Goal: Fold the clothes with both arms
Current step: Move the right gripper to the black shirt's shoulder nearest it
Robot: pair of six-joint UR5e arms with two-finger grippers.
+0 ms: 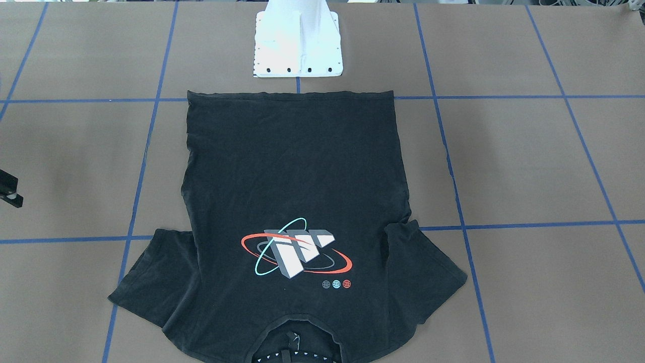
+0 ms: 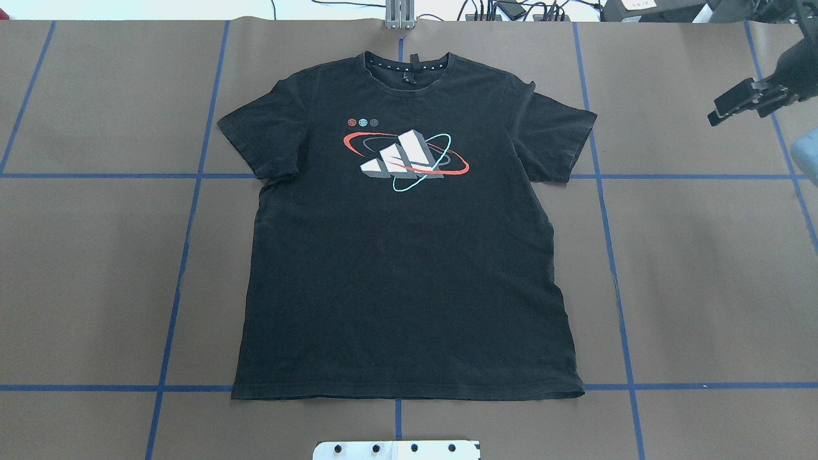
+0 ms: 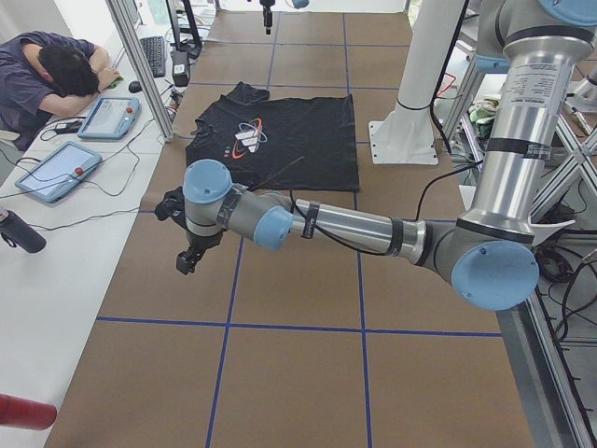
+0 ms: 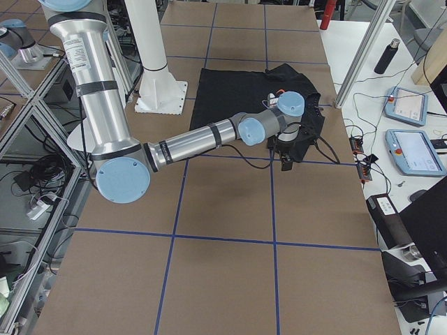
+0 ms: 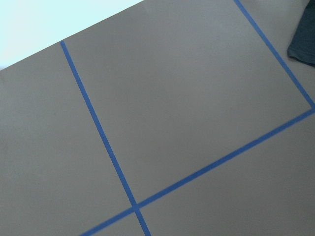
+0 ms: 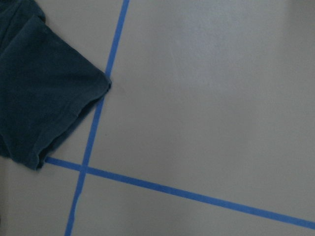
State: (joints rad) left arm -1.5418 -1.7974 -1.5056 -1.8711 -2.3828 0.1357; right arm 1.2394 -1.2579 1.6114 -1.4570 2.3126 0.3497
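The black T-shirt (image 2: 402,268) lies spread flat on the brown table, logo (image 2: 406,160) up, collar away from the robot's base and both sleeves out. My right gripper (image 2: 716,117) hovers off the table beyond the shirt's right sleeve (image 6: 44,88), apart from the cloth; it also pokes in at the edge of the front-facing view (image 1: 9,191). I cannot tell how its jaws stand. My left gripper (image 3: 189,259) hangs over bare table well to the shirt's left, seen only from the side, so I cannot tell its state. Neither one holds anything.
The white pedestal base (image 1: 297,45) stands just behind the shirt's hem. Blue tape lines (image 2: 185,255) grid the table. Along the far side runs a white desk with tablets (image 3: 56,168), cables and a person (image 3: 56,75) resting on it.
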